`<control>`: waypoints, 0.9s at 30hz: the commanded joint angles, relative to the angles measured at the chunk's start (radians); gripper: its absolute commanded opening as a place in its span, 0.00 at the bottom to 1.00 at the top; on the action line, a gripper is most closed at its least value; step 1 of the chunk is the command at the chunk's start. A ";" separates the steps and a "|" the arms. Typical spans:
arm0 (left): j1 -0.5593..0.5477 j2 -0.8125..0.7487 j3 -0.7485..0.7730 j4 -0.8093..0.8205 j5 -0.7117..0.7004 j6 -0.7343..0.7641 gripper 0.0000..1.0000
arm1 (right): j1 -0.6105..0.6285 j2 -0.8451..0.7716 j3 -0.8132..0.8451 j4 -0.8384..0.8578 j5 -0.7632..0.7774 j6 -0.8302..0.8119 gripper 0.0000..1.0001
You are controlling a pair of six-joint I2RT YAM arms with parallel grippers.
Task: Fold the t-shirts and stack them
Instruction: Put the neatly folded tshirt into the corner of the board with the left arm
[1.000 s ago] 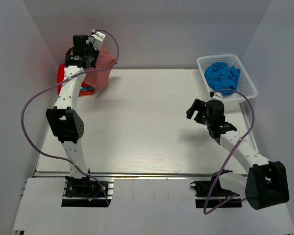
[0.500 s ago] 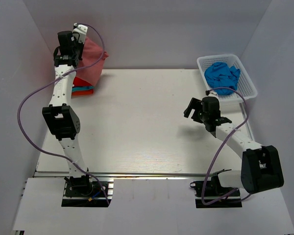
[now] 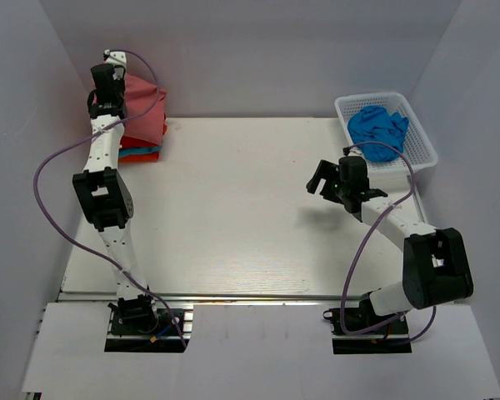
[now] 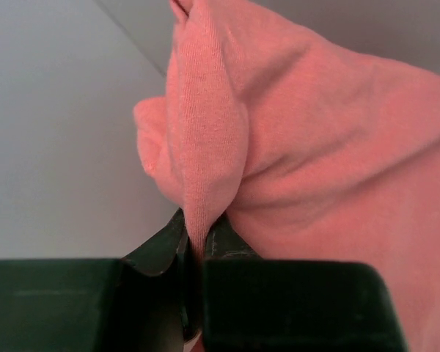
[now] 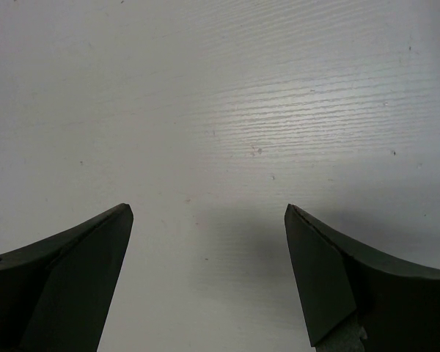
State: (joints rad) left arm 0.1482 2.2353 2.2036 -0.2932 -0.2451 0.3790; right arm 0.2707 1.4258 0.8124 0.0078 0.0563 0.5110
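The left fingers (image 3: 107, 82) pinch a fold of the rose shirt (image 3: 146, 108), which drapes over the stack (image 3: 137, 152) of folded shirts. The right fingers (image 3: 321, 179), well away from the stack, are spread and empty. If let go off-centre, the shirt could bunch up or slide off the stack.

A white lattice basket (image 3: 422, 133) sits at the far right corner of a white table (image 3: 250, 208), enclosed by pale walls (image 3: 267, 50).
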 commanded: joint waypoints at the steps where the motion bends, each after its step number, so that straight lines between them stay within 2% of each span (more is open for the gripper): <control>1: 0.004 0.018 0.048 0.129 -0.195 -0.035 0.00 | -0.001 0.018 0.048 0.032 -0.015 0.012 0.90; 2: 0.004 0.030 0.048 0.129 -0.239 -0.035 0.00 | 0.002 0.027 0.057 0.031 -0.016 0.012 0.90; 6: 0.014 0.030 -0.019 0.192 -0.229 -0.009 0.00 | 0.004 0.067 0.091 0.023 -0.035 0.012 0.90; 12: 0.014 0.052 -0.030 0.230 -0.269 -0.009 0.02 | 0.004 0.111 0.131 0.009 -0.047 0.012 0.90; 13: 0.014 0.052 -0.030 0.230 -0.279 -0.009 0.10 | 0.005 0.113 0.128 0.009 -0.046 0.012 0.90; 14: 0.014 0.061 -0.041 0.239 -0.304 -0.009 0.24 | 0.004 0.116 0.131 0.008 -0.046 0.009 0.90; 15: 0.014 0.061 -0.062 0.261 -0.313 -0.009 0.62 | 0.004 0.117 0.134 -0.002 -0.046 0.009 0.90; 17: 0.014 0.061 -0.062 0.272 -0.322 -0.021 0.99 | 0.004 0.124 0.140 -0.006 -0.046 0.004 0.90; 20: 0.014 0.072 -0.010 0.210 -0.313 -0.046 0.99 | 0.007 0.125 0.162 -0.042 -0.046 -0.003 0.90; 26: 0.014 0.063 -0.001 0.178 -0.303 -0.084 0.99 | 0.004 0.119 0.163 -0.037 -0.046 -0.012 0.90; 27: 0.014 0.063 0.008 0.166 -0.303 -0.084 0.99 | 0.002 0.124 0.160 -0.034 -0.080 -0.012 0.90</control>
State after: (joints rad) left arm 0.1574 2.3222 2.1612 -0.1040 -0.5426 0.3290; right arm 0.2707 1.5482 0.9352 -0.0288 0.0116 0.5125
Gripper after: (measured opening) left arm 0.981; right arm 0.899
